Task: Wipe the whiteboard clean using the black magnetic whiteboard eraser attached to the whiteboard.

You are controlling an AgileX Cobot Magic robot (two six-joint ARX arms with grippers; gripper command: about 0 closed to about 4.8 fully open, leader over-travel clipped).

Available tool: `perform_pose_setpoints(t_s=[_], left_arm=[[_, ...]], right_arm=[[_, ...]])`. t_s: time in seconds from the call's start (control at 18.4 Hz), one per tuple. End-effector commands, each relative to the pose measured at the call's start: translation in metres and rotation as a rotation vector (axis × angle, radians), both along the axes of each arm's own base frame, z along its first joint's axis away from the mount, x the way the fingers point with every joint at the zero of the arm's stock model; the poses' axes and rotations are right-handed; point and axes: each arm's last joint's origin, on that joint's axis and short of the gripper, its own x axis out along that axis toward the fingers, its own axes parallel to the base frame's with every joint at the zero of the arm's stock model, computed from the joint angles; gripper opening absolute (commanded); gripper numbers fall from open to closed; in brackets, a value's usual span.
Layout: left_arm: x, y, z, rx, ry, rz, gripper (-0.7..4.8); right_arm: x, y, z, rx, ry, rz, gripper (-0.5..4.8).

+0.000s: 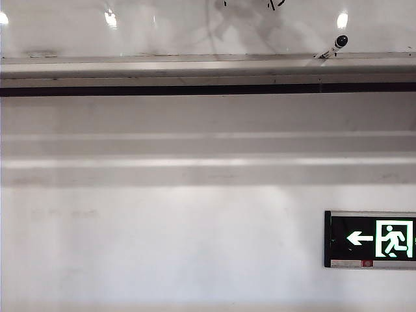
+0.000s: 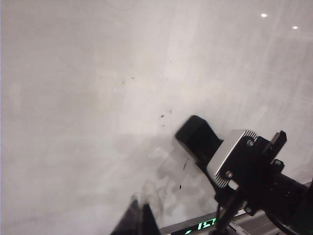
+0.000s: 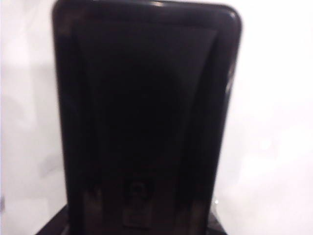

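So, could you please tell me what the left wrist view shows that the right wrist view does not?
Only the left wrist view: the right gripper with its silver body, closed on the black eraser, held off the board. It also shows small black specks, two lamp spots, and a dark tip of the left gripper at the frame's edge, too little to tell whether it is open or shut.
Only the right wrist view: the eraser's back face in blurred close-up, filling most of the frame.
Both: the eraser and the whiteboard behind it.
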Motion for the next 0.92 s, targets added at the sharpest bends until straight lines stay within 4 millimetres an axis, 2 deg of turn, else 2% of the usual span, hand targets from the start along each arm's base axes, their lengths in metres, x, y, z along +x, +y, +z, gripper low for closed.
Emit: perform_pose_setpoints(t_s=[0.05,0.33,0.54,0.71,0.92], left_arm=[[-0.003,0.0,0.003,-0.005,-0.023,-0.025,-0.06],[-0.003,0.0,0.004,-0.007,-0.028,-0.024,-0.06],[-0.003,0.0,0.004,-0.025,-0.016,-0.031,-0.06],[-0.003,0.0,0.004,-0.025,-0.017,-0.03,-0.06],[-0.003,0.0,0.004,-0.025,-0.017,-0.03,-0.06]], right_arm=[[0.005,-0.01,-0.023,-0.042,0.204,-0.091,0.0],[0.003,-0.009,-0.037,-0.114,0.335,0.009,0.0],[0.008,-0.004,-0.044,-0.115,0.353,0.062,0.0],[0.011,-0.007,-0.03,-0.056,0.217,-0.097,0.0],[0.01,-0.005,-0.007,0.022,0.008,-0.097,0.0]])
